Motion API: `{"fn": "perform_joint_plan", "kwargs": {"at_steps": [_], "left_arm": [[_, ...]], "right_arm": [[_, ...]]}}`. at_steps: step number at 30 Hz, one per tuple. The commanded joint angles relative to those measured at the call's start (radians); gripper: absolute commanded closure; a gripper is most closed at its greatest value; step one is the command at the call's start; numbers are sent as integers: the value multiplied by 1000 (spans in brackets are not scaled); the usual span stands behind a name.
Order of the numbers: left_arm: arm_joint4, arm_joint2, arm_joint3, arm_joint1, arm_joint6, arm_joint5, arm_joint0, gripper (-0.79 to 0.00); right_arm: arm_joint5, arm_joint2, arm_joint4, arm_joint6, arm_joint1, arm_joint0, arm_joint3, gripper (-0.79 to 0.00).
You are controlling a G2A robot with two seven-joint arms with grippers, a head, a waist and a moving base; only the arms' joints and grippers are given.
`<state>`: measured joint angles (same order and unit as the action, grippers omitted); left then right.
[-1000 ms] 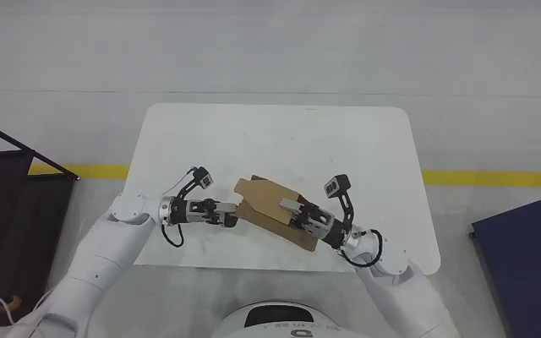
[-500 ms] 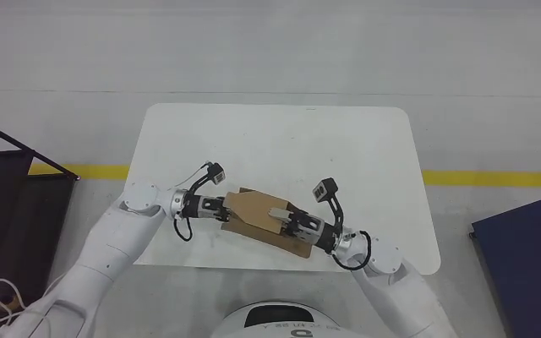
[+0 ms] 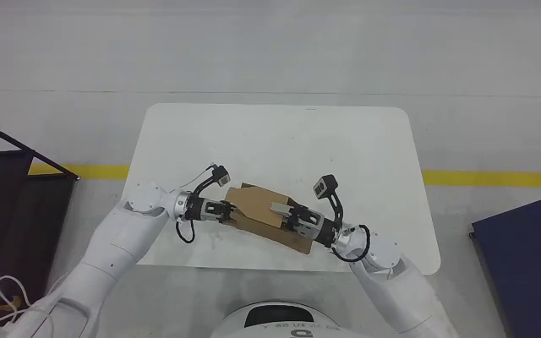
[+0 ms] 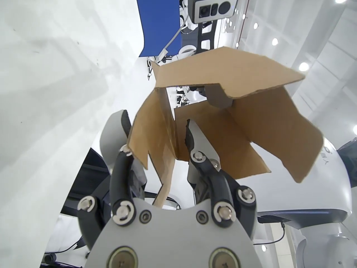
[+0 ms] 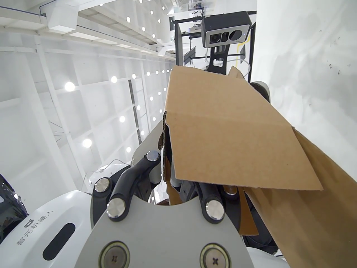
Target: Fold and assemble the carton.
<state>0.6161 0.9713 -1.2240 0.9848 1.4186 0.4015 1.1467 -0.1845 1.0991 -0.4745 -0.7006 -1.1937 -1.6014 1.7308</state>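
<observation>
A brown cardboard carton [image 3: 256, 209] is held just above the near middle of the white table [image 3: 355, 152], half opened, its flaps loose. My left gripper [image 3: 226, 211] is open around its left end. In the left wrist view one finger [image 4: 123, 125] lies outside a side wall and the other finger [image 4: 196, 138] inside the carton [image 4: 251, 118], the left gripper [image 4: 157, 128] not yet shut on that wall. My right gripper [image 3: 287, 220] grips the right end, a pale finger [image 3: 279, 205] lying on the top panel. In the right wrist view the carton [image 5: 223, 129] hides the fingertips.
The table's near edge [image 3: 279, 269] lies just below the arms. A dark frame [image 3: 25, 186] stands off the table's left side and a blue panel [image 3: 511, 245] lies off its right. The far half of the table is bare.
Both grippers have drawn closer together, the right one shifting left. The carton between them has gone from a flatter, slanted sheet to a shorter, more opened shape.
</observation>
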Motion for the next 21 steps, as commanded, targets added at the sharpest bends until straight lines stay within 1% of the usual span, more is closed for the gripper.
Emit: {"fn": "perform_joint_plan", "kwargs": {"at_steps": [1,3,5,10,11,12,14,21], "left_arm": [[-2,0,-7,0,-2,2,3,-360],[1,0,-9,1,-3,3,5,-354],[7,0,-11,1,-3,3,6,-326],[14,4,-4,1,-5,5,8,-172],[16,6,-3,1,-5,5,8,-154],[16,9,-3,0,-5,5,9,-92],[14,15,-3,-2,-6,6,12,-6],[4,35,-8,-10,-7,7,29,0]], "right_arm": [[1,-5,5,6,-1,3,-3,0],[2,-10,11,13,-1,8,-6,0],[3,-15,17,20,-2,11,-8,0],[1,-18,13,28,-2,16,-11,0],[0,-18,12,26,-2,16,-11,0],[0,-18,11,25,-2,17,-11,0],[0,-18,4,20,-2,17,-12,0],[-1,-15,-2,11,0,15,-11,0]]}}
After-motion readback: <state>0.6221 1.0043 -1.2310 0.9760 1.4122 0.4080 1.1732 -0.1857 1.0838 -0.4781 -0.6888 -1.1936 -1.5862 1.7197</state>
